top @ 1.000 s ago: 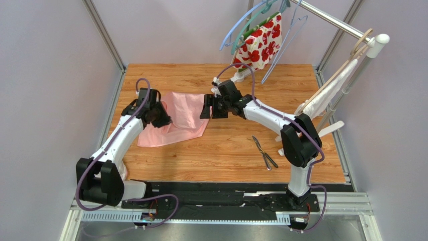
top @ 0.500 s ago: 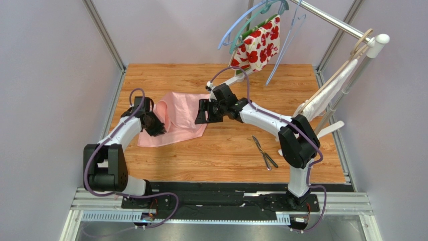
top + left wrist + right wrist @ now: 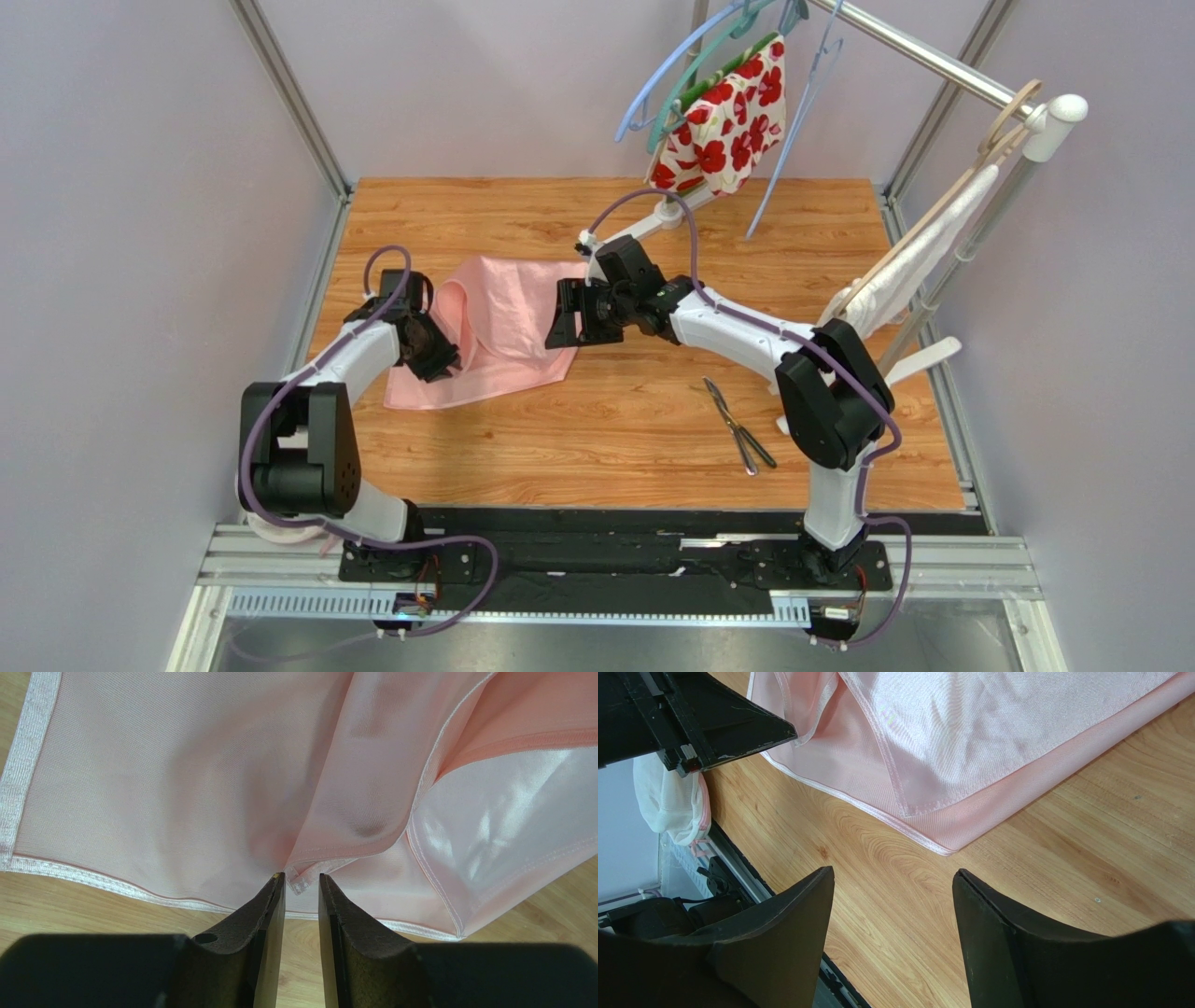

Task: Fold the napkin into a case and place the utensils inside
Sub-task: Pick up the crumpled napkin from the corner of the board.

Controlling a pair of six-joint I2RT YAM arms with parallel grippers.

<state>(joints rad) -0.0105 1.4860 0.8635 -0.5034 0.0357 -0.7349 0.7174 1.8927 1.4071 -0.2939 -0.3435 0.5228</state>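
Observation:
The light-pink napkin [image 3: 512, 315] lies loosely folded on the wooden table, left of centre, with one layer turned over another. My left gripper [image 3: 432, 357] is at its left side. In the left wrist view the jaws [image 3: 300, 877] stand a narrow gap apart, and a hemmed corner of the napkin [image 3: 210, 777] sits just at their tips, touching neither. My right gripper [image 3: 565, 319] is open over bare wood [image 3: 892, 875], just off the napkin's [image 3: 990, 735] right corner. The utensils [image 3: 739, 424] lie together on the table to the right, far from both grippers. No case shows.
A red-and-white floral cloth [image 3: 723, 119] hangs on hangers from a rail at the back. A white cloth [image 3: 898, 273] drapes on a rack at the right edge. Metal frame posts [image 3: 288, 91] stand at the table's corners.
My left gripper has moved left and nearer, and the napkin lies as before. The right gripper has shifted slightly left. The utensils have not moved.

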